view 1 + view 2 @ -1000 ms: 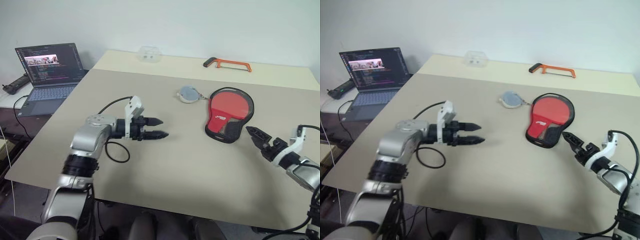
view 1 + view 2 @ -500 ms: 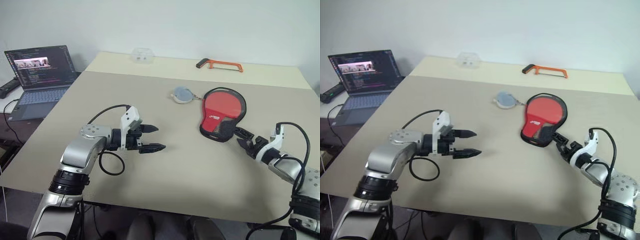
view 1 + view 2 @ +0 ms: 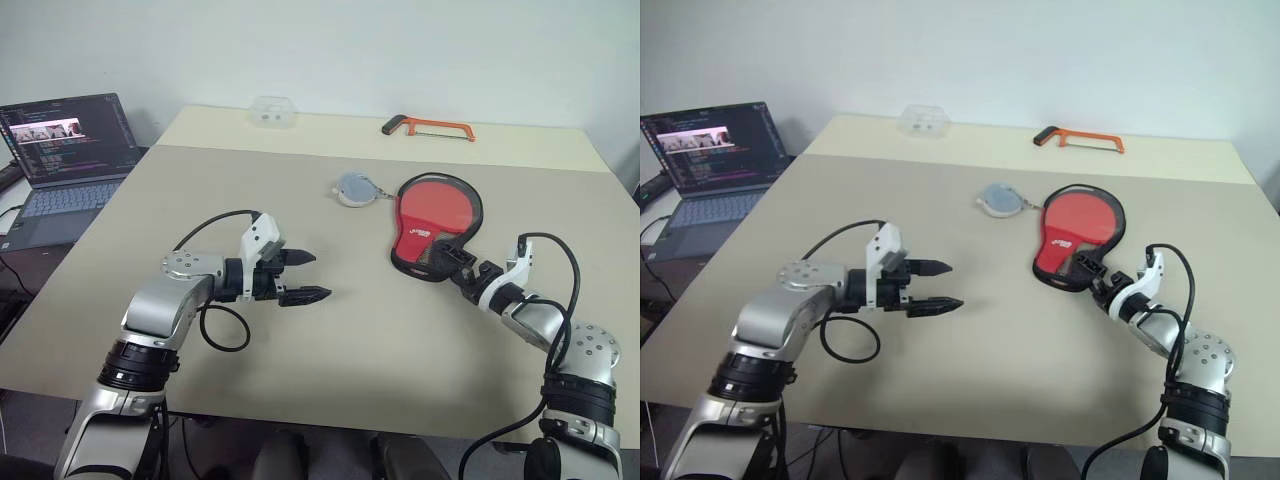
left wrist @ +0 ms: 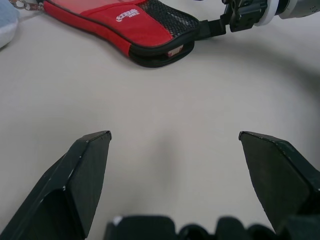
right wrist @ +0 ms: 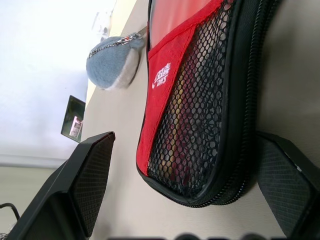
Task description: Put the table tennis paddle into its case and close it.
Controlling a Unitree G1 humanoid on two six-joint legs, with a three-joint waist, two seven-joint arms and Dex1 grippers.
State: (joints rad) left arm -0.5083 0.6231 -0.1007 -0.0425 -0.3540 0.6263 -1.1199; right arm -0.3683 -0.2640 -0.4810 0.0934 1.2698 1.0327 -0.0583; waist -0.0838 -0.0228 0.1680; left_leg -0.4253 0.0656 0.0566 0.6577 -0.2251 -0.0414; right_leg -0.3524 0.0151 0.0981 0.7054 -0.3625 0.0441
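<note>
progress: early | case (image 3: 437, 225) flat on tabletop (image 3: 300, 380), paddle maybe tucked inside | right pincer (image 3: 458, 272) wide open at its narrow end, nothing held | left pincer (image 3: 303, 276) wide open, empty

The table (image 3: 330, 340) is bare near the case (image 3: 436, 225); a grey pouch (image 3: 356, 188) sits just left of it, leaving the near left side clear.

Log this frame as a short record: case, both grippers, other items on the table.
case: lies flat on table, red panel and mesh pocket up
right gripper: open, at the case's narrow end
left gripper: open, above bare table, away from case
other items: grey pouch beside case; orange hacksaw at far edge
</note>
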